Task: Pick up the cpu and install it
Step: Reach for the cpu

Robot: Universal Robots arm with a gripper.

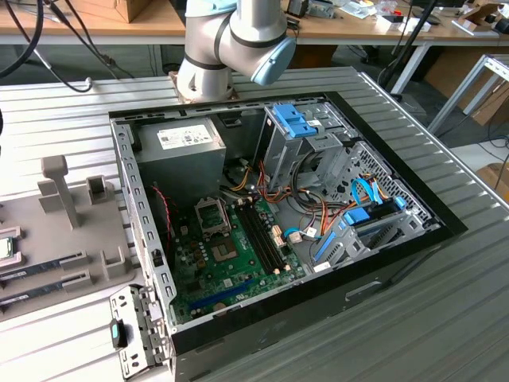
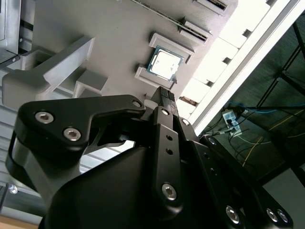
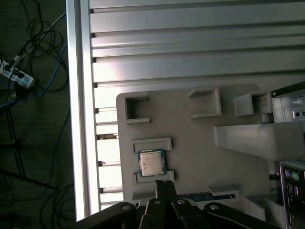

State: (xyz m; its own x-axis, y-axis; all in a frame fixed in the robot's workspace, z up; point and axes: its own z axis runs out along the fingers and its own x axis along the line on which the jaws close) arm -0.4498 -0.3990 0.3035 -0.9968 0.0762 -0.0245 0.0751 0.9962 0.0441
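Cpu (image 3: 152, 163) seated between grey brackets (image 3: 151, 143) on fixture plate (image 3: 200, 157).

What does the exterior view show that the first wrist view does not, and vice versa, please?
The exterior view adds the motherboard, its cpu socket and the power supply. The first wrist view adds the shut pincer near the cpu, and a power strip on the floor. Both share the cpu in its grey holder plate on the slatted table.

Silver-grey arm (image 1: 208, 40), pale blue joint cap (image 1: 274, 60), black screw-studded hand (image 2: 166, 93).
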